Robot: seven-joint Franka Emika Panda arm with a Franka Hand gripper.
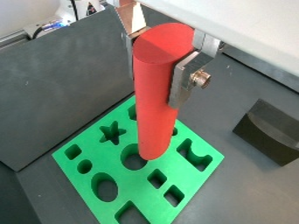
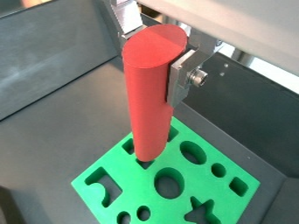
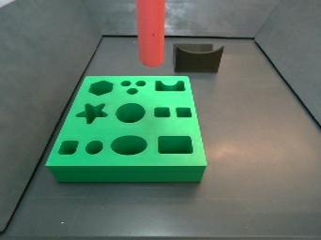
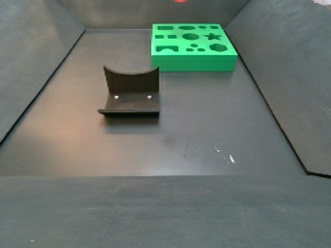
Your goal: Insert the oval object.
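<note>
The hand (image 1: 162,63) is closed on the upper part of the oval object (image 1: 155,96), a smooth red rod held upright; in both wrist views 1 silver finger plate (image 2: 184,74) with its screw presses flat against the rod's side just below the top face, and the opposite finger is partly visible at the rod's upper left side. The rod hangs above the green block (image 1: 138,166), its lower end over the middle of the block's top, apart from the surface as far as a side view shows, where the red rod (image 3: 150,30) ends above the block's far edge. The block (image 3: 130,128) lies flat on the dark desk (image 3: 251,178) and carries about a dozen cut-outs: a star, a hexagon, circles, squares and a large oval hole (image 3: 129,144) near its front edge, which looks like the matching slot. The rod reads as stiff and fairly light, with a slick surface that could twist or slip between flat pads, so a firm hold high up across its flatter sides, as now, seems right, leaving the lower length free to enter the hole. Well apart from the block stands the dark grey curved block (image 4: 130,91), and it is not part of this job.
</note>
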